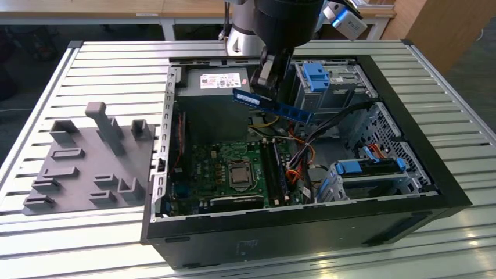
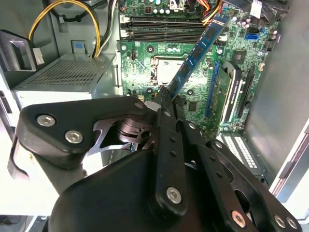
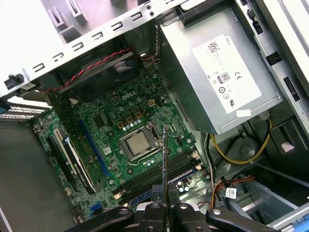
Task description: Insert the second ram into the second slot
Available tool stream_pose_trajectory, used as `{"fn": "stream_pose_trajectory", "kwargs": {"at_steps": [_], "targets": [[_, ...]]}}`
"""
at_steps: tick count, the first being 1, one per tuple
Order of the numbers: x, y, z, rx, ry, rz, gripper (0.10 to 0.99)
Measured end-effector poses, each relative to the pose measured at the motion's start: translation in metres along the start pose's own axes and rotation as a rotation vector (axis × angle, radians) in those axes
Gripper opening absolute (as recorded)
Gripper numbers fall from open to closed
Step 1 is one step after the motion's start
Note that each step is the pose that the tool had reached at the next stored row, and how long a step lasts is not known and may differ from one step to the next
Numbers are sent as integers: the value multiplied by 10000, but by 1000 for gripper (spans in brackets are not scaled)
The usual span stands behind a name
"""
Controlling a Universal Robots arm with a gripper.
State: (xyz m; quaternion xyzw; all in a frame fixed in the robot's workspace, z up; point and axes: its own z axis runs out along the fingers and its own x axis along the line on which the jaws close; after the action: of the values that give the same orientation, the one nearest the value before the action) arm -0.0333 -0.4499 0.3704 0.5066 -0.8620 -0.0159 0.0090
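Second ram [image 1: 273, 107]: blue stick, clamped in gripper [image 1: 264, 93] & held in the air inside the open PC case [image 1: 434, 192], above the mobo, not in any slot. In the exterior view it sits tilted, the end toward the exterior view's right lower. Gripper is closed near the middle of the stick. In the second wrist view the stick [image 2: 198, 53] runs out from between the black fingers [image 2: 164, 108], chips showing along its face. In the first wrist view it shows edge-on as a thin line [image 3: 164, 154] rising from the gripper [image 3: 164, 193].

Below it: green mobo [image 3: 111, 121] w/ CPU socket [image 3: 138, 143], and the long dark RAM slots [image 3: 154, 176] just beside the socket. Ram hangs over the socket/slot area, apart from both. Grey PSU [image 3: 217, 63] is near, w/ yellow cables [image 3: 227, 145] beside it.

Further out, exterior view: blue drive caddies [image 1: 317, 75] at the case's far side. Case lies on a slatted metal table [image 1: 101, 58]. A grey fixture block [image 1: 85, 157] lies on the table at the exterior view's left, well apart from the gripper.
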Motion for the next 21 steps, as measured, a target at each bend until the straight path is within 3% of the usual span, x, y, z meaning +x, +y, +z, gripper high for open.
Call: {"fn": "stream_pose_trajectory", "kwargs": {"at_steps": [21], "targets": [[0,0,0,0,-16,430,137]]}}
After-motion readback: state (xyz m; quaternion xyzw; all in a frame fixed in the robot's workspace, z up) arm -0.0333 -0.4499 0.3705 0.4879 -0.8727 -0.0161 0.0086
